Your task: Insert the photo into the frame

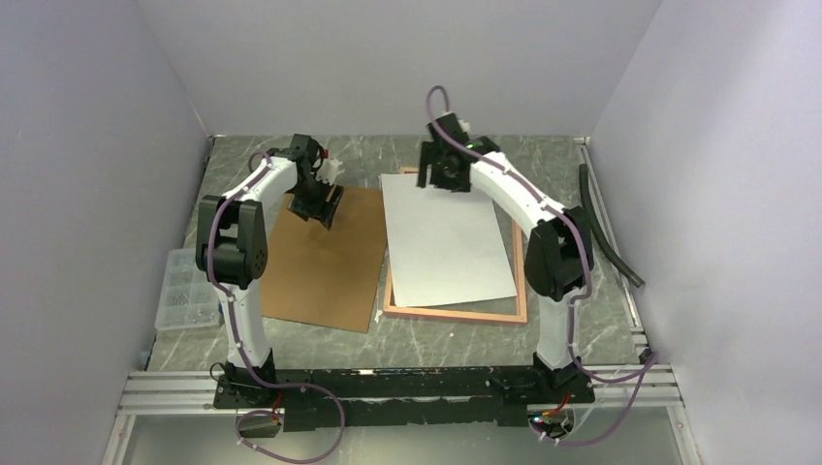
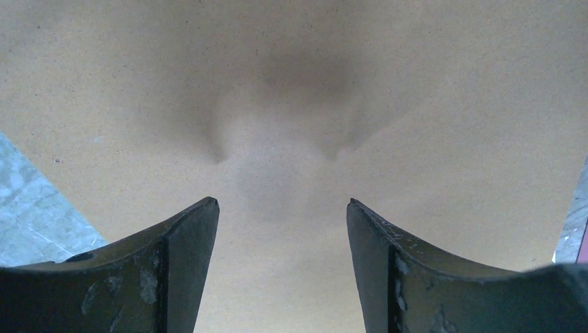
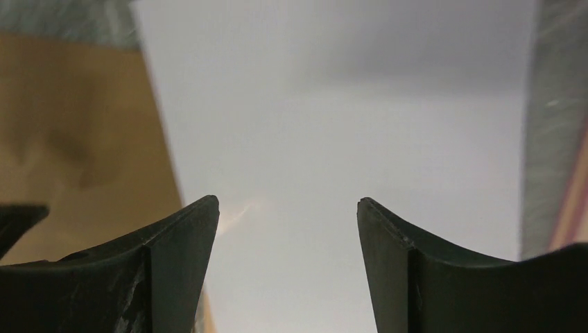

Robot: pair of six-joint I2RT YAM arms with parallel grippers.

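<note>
Both grippers gape empty: left gripper (image 1: 327, 208) over the backing board (image 1: 325, 266), right gripper (image 1: 444, 177) over the photo (image 1: 446, 242), which lies skewed, overlapping the frame (image 1: 456, 312) at its left edge.

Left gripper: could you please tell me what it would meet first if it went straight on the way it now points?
Most likely the brown backing board, which fills the view between the left gripper's open fingers; nothing shows in between, though the depth is unclear.

The photo (image 1: 446, 237) (white back up) lies askew, seemingly atop the pink frame (image 1: 456, 312).
</note>
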